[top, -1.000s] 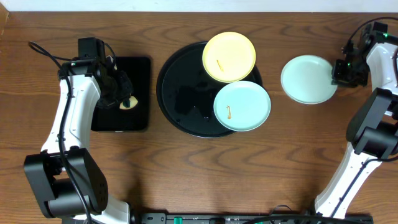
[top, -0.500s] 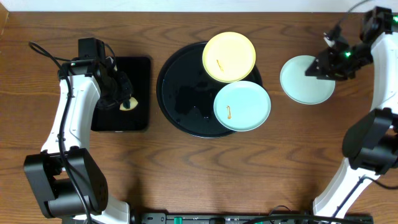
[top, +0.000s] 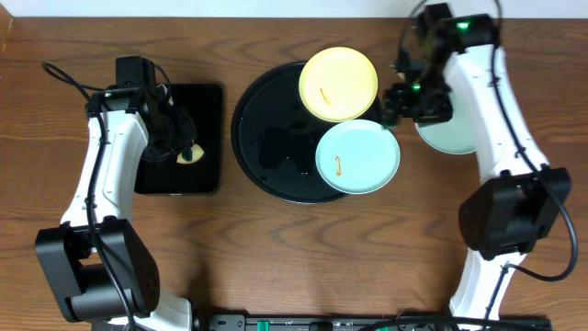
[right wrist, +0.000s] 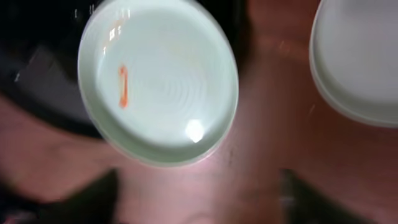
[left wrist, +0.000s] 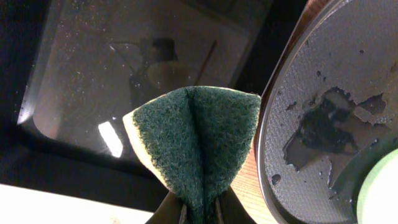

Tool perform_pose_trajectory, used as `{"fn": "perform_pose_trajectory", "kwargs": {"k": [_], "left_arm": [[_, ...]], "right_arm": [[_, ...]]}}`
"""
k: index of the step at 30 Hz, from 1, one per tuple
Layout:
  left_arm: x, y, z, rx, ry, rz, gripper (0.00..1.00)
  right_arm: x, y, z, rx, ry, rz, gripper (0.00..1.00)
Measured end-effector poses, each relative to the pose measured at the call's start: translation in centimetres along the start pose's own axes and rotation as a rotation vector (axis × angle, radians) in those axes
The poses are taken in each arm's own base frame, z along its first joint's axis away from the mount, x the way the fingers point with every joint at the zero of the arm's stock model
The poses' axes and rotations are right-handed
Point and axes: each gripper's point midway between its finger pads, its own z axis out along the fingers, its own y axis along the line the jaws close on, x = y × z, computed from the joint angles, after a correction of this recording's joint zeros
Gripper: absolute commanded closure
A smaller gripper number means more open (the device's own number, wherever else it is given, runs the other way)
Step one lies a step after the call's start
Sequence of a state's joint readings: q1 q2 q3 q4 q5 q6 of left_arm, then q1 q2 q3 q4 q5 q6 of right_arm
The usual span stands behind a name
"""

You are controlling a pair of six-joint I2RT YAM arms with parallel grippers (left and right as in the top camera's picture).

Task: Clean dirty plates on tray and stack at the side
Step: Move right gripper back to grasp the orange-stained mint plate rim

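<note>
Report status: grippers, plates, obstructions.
Left gripper shut on sponge. Right gripper open, empty, between tray and side plate. Yellow plate, mint plate smeared, on tray. Nothing blocking.

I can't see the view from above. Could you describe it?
A round black tray on a wooden table carries a yellow plate and a green plate, each smeared orange. A second green plate sits on the table beside it; the left gripper pinches a sponge.

Tally by kind
Two mint-green plates [top: 357,156] [top: 455,140] and one yellow plate [top: 339,84], three plates in all; one round black tray [top: 266,138]; one rectangular black tray [top: 197,101]; one green sponge [left wrist: 196,143]; two robot arms [top: 106,165] [top: 491,101].
</note>
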State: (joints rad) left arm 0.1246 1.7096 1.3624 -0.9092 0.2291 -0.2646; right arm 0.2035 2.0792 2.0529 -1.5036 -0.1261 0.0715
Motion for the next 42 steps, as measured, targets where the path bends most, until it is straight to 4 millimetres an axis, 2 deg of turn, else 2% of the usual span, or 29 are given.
{"fn": "perform_pose_trajectory", "kwargs": {"k": [1, 2, 3, 4, 6, 11, 16, 24, 30, 35, 42], "left_arm": [[0.0, 0.0, 0.0, 0.0, 0.0, 0.0, 0.92], [0.0, 0.0, 0.0, 0.0, 0.0, 0.0, 0.92], [0.0, 0.0, 0.0, 0.0, 0.0, 0.0, 0.92], [0.0, 0.0, 0.0, 0.0, 0.0, 0.0, 0.92], [0.1, 0.0, 0.0, -0.001, 0.002, 0.0, 0.92], [0.1, 0.0, 0.0, -0.001, 0.003, -0.001, 0.92], [0.1, 0.0, 0.0, -0.001, 0.003, -0.001, 0.92], [0.1, 0.1, 0.0, -0.002, 0.006, -0.001, 0.92], [0.2, 0.1, 0.0, -0.003, 0.006, -0.001, 0.92], [0.2, 0.1, 0.0, -0.003, 0.006, -0.001, 0.92], [0.2, 0.0, 0.0, -0.002, 0.006, -0.001, 0.92]], "right_arm": [[-0.4, 0.1, 0.0, 0.013, -0.019, -0.001, 0.04], [-0.8, 0.1, 0.1, 0.026, -0.035, -0.001, 0.13], [-0.9, 0.0, 0.0, 0.036, -0.04, 0.002, 0.27], [-0.8, -0.4, 0.0, 0.052, -0.036, 0.017, 0.53], [-0.5, -1.0, 0.0, 0.07, -0.023, 0.036, 0.93], [2.0, -2.5, -0.2, 0.107, 0.076, 0.12, 0.9], [3.1, -2.6, 0.7, 0.135, 0.126, 0.134, 0.85], [3.8, -2.7, 4.1, 0.165, 0.157, 0.159, 0.72], [4.7, -3.0, 7.8, 0.155, 0.181, 0.164, 0.72], [4.4, -3.2, 10.6, 0.141, 0.146, 0.162, 0.72], [3.2, -2.3, 12.0, 0.078, 0.091, 0.159, 0.73]]}}
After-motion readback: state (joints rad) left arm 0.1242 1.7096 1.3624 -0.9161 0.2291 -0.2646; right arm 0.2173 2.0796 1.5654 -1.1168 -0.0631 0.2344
